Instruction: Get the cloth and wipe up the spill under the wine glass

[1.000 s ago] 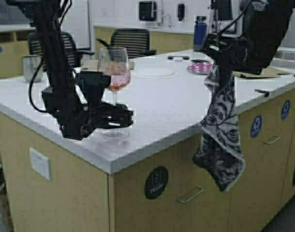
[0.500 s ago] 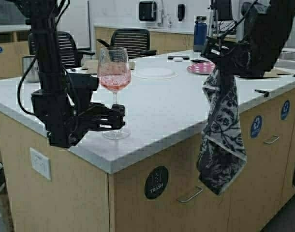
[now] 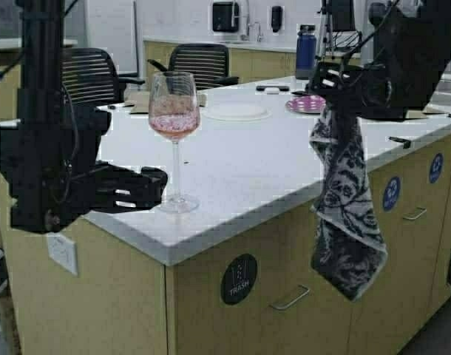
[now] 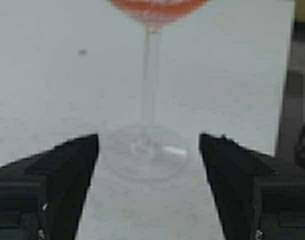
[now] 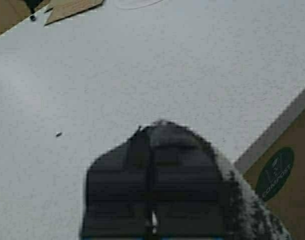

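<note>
Hanging from the right gripper (image 3: 330,80), the cloth (image 3: 347,203) is dark grey-black with a white floral pattern and a pale band along its edge. It falls in long folds in front of the counter, past the front edge of the white countertop (image 3: 248,177), and its lower end is near the cabinet drawer handle (image 3: 289,298). It does not touch the countertop. The right gripper's fingers are pressed together on the top of the cloth; in the right wrist view the two fingers (image 5: 153,190) meet with no gap, and a bit of the patterned cloth (image 5: 252,210) shows beside them.

The wine glass (image 3: 174,140) stands upright on the countertop near the front edge. It is tall and clear, with a thin stem, a round foot and pink liquid in the bowl. In the left wrist view the foot (image 4: 142,152) is flat on the white surface.

The left gripper (image 3: 155,188) is low, just beside the foot of the glass on its left. Its jaws are spread wide and hold nothing. In the left wrist view the two fingers (image 4: 57,185) stand on either side of the foot, a little in front of it, and do not touch the glass.

Farther back on the countertop are a white plate (image 3: 236,112), a pink plate (image 3: 305,104) and a blue bottle (image 3: 305,50).
</note>
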Tool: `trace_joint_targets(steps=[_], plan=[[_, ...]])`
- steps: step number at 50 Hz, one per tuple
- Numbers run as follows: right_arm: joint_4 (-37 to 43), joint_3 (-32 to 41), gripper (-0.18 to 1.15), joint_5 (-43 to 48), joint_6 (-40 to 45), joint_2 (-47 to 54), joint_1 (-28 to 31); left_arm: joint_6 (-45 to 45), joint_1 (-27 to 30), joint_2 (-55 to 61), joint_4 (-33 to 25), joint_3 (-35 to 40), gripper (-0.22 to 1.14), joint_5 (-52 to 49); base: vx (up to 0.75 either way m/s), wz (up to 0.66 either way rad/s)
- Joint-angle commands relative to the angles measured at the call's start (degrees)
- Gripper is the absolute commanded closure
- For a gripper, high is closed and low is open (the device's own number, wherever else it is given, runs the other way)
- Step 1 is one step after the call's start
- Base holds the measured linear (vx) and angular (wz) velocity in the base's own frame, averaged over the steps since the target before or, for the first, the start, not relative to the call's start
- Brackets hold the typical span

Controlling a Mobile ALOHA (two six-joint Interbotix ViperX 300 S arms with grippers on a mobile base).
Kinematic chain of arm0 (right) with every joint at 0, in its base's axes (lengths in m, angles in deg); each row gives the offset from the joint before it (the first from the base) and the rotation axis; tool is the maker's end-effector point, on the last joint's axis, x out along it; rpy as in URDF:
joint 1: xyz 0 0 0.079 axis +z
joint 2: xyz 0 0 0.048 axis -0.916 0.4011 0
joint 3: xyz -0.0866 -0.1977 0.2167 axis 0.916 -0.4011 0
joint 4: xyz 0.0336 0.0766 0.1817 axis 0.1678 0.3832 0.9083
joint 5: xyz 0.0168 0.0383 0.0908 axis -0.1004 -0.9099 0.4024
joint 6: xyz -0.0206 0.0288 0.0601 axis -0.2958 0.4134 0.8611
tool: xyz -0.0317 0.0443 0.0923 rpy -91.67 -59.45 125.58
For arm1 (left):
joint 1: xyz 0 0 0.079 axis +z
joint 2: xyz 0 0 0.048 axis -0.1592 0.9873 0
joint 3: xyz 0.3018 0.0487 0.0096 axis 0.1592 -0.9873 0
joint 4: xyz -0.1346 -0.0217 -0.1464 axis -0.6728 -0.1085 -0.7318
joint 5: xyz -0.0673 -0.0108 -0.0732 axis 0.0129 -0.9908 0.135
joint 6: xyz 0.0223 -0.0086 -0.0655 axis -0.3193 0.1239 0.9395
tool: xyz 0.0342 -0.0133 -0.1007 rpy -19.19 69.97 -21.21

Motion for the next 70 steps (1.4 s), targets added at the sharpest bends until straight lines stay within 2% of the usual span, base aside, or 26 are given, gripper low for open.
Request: trace_joint_targets(steps=[1,15,34,43,50,70], plan=[[-4.48,-1.32,0.91,-7.47,-0.26,-8.26,0.53,0.18,-1.32,-7.38,-0.26,-5.80,-0.03,-0.62,0.00,0.00],[-10.90,-0.88,0.91,-26.37,-1.05,-23.20,0.53,1.49,-1.76,-23.38,-0.79,-12.66,-0.02,-9.84,0.00,0.00],[-12.48,0.88,0.91,-40.78,-3.52,-39.11,0.53,3.96,-1.85,-46.23,-0.79,-9.76,-0.02,-34.10,0.00,0.00],[-13.01,2.64,0.91,-44.12,-3.96,-44.03,0.62,3.96,-1.76,-56.07,-0.70,-3.96,-0.02,-50.19,0.00,0.00],[-13.62,2.81,0.91,-44.91,-4.22,-46.93,0.53,3.96,-1.85,-62.49,-0.70,0.26,-0.02,-58.36,0.00,0.00],[-13.71,3.96,0.91,-46.67,-4.22,-52.21,1.32,3.69,-1.76,-77.08,-0.70,6.24,-0.02,-69.43,0.00,0.00]])
